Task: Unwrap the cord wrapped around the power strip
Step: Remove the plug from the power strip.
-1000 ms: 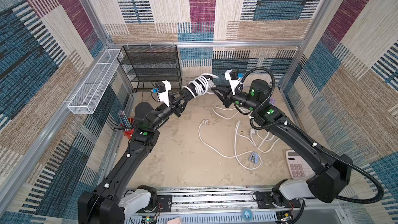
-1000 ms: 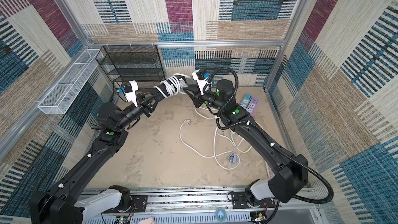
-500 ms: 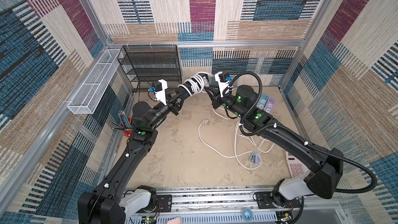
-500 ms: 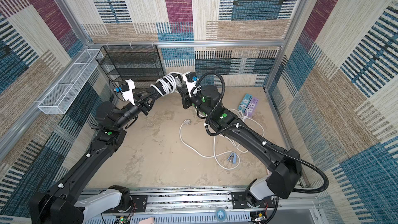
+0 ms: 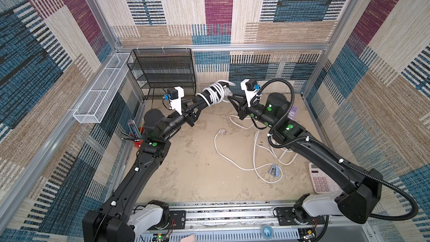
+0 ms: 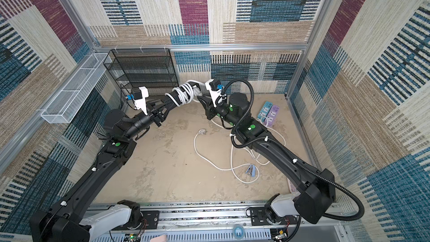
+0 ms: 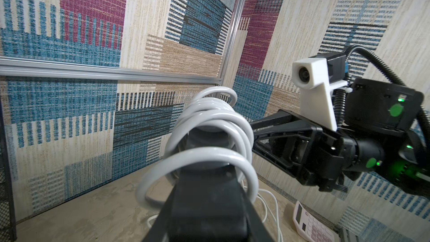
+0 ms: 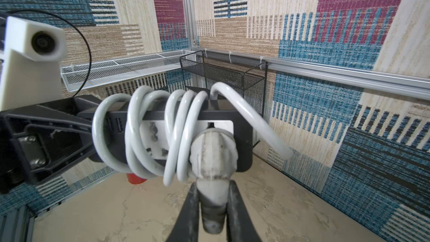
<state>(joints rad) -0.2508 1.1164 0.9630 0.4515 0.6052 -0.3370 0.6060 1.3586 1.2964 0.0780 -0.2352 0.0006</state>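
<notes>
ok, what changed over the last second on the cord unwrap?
The right gripper, shut on the grey-white plug, swung in toward the black power strip, then drew back most of the way. No turn of the white cord visibly came off. The left gripper stayed shut on the strip's other end and barely shifted. The loose white cable on the tan tabletop did not move.

Beyond the right tool (image 8: 213, 190), the power strip (image 8: 244, 140) is largely hidden by cord (image 8: 137, 131) coils; the tips of the left tool (image 5: 202, 100) are covered.
</notes>
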